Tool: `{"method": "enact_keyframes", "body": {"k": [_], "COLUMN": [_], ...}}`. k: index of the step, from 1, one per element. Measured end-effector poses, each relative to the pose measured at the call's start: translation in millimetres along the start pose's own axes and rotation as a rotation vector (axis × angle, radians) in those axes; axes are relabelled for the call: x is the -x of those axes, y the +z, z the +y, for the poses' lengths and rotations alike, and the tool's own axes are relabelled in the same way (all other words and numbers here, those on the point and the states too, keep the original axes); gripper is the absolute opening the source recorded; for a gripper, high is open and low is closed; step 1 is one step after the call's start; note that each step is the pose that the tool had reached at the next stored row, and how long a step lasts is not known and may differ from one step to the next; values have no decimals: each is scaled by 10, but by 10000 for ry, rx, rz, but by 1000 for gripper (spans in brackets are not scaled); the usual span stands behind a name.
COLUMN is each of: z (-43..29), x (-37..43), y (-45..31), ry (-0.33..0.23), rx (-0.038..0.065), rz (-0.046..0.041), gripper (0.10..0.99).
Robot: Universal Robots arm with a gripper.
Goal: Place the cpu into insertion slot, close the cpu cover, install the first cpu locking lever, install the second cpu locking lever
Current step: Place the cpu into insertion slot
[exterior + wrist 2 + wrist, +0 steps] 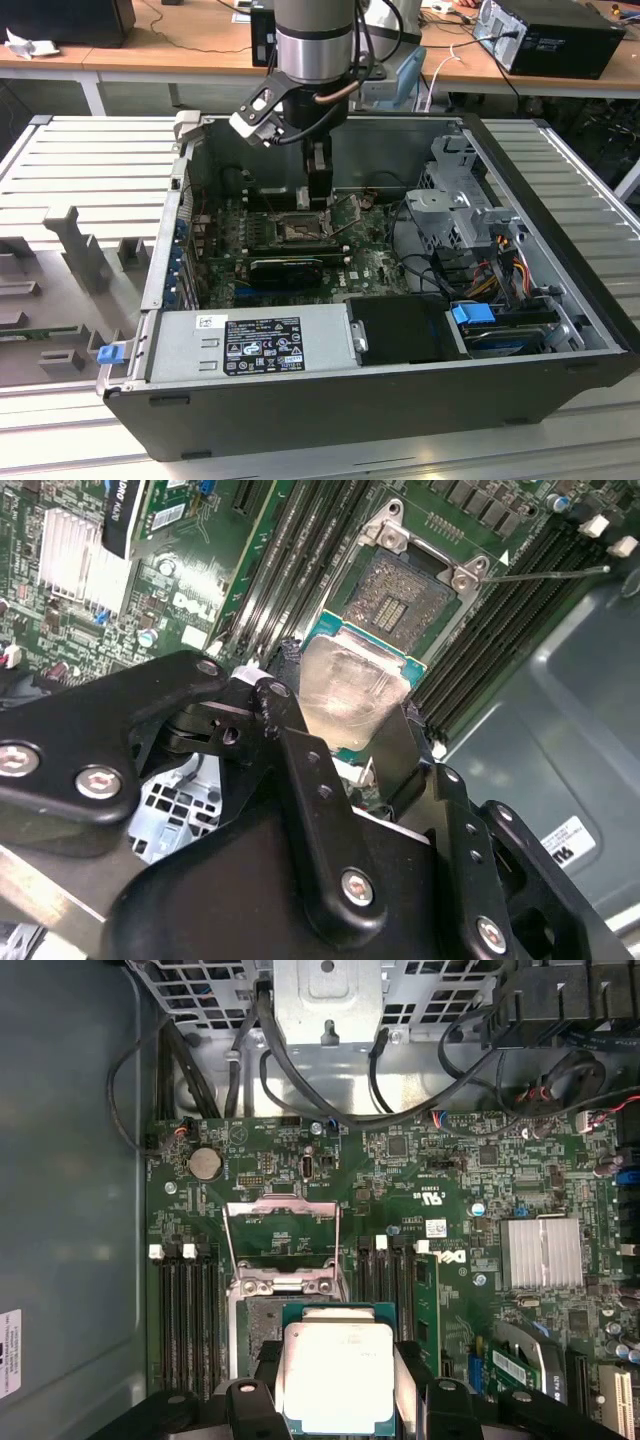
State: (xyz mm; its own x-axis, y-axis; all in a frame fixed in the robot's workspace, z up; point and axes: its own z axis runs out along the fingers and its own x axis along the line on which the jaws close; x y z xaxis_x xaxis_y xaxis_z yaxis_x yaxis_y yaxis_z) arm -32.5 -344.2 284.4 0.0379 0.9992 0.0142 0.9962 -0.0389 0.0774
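First wrist view, item by item.

- Gripper: one. It is clenched on the cpu, with black fingers pressing two opposite edges.
- Cpu: one flat square chip on a green base with a pale metal top. It hangs over the near edge of the insertion slot and is not seated.
  - Handling, as a judgement: it is light and stiff, and the smooth top is likely to slip.
  - The underside and the slot's fine contacts look easy to damage, so the side edges are the place to hold it, kept level.
- Insertion slot: one. Its tan contacts lie bare beyond the chip.
- Cpu cover: one thin frame with a square window, swung up and open behind the slot.
- Locking lever: one thin wire arm is plain in the second wrist view, standing free. I cannot make out a second one for certain.
- Memory slots: two banks of long black slots, one on each side of the slot.
- Coin battery: one.
- Finned heat sink: one.
- Computer case: one, lying open on its side in the exterior view.
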Motion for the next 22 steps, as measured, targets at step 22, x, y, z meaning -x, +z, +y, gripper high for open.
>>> {"method": "enact_keyframes", "body": {"k": [22], "z": [-30], "x": [6], "y": [373], "ry": [-7], "rx": [-19], "rz": [-30], "gripper": [525]}}
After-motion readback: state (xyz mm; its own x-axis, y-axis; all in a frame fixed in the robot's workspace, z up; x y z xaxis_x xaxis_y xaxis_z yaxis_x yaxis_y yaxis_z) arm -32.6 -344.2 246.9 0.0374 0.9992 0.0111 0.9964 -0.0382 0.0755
